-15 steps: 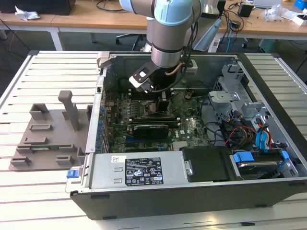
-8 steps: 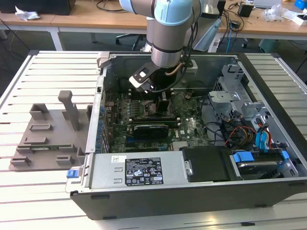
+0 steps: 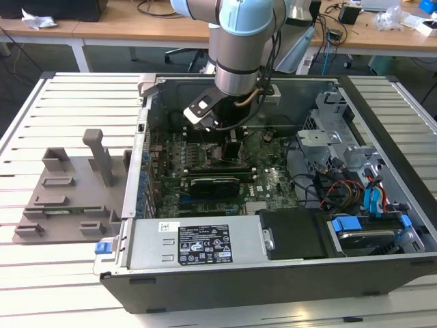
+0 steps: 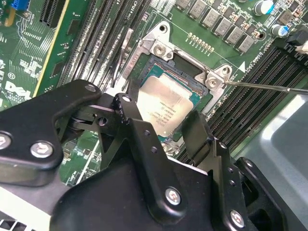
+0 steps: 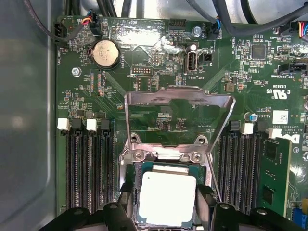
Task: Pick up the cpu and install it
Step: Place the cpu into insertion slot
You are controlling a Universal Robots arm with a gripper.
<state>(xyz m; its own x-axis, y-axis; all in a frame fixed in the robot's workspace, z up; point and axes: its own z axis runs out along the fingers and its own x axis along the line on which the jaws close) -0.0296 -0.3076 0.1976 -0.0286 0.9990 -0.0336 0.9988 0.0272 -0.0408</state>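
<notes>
Gripper (image 4: 163, 118), one, second wrist view: two fingers (image 4: 197, 127) clenched on the one cpu (image 4: 166, 103), at the one socket (image 4: 159, 48) (seating unclear). Exterior view: one case (image 3: 273, 280); arm (image 3: 239, 48) at its 12 o'clock, one grey jig (image 3: 68, 198) at 9.

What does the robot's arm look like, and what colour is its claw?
The arm is a fat silver-grey tube with pale blue caps, and a tan cable loops at its wrist. The gripper is black, built from chunky jointed bars held by shiny silver screws.
</notes>
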